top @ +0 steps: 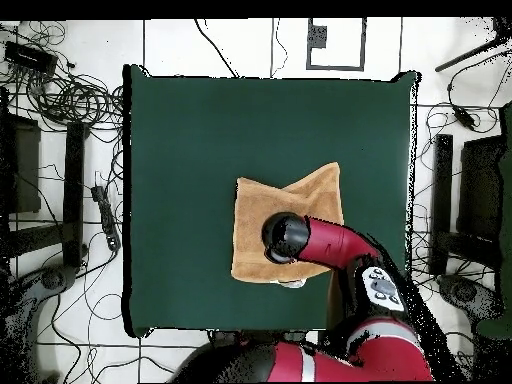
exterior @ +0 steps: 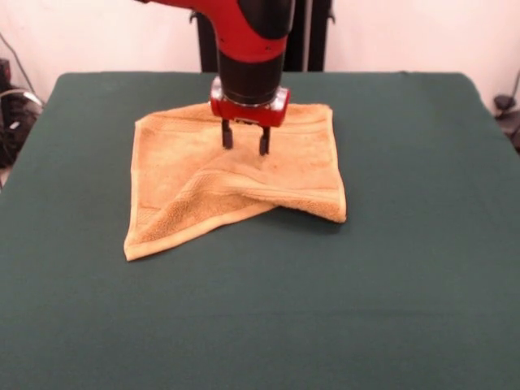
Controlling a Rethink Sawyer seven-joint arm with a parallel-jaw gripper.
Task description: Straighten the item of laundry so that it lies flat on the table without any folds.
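The golden-orange towel [exterior: 203, 183] lies in the middle of the dark green table [exterior: 406, 284]. Its near right part is folded over, with a raised lump at the right corner [exterior: 329, 207], and its near edge runs diagonally to the left corner. My gripper [exterior: 245, 150] points straight down over the towel's far middle. Its two black fingers [exterior: 227, 136] stand apart, with the tips at or just above the cloth and nothing between them. In the overhead view the towel [top: 320, 200] shows a notch in one edge, and the arm's wrist [top: 287, 237] hides the gripper.
The black pedestal [exterior: 309, 36] stands behind the table's far edge. Cables and equipment [top: 60, 100] lie on the floor around the table [top: 200, 150]. Green cloth shows on all sides of the towel.
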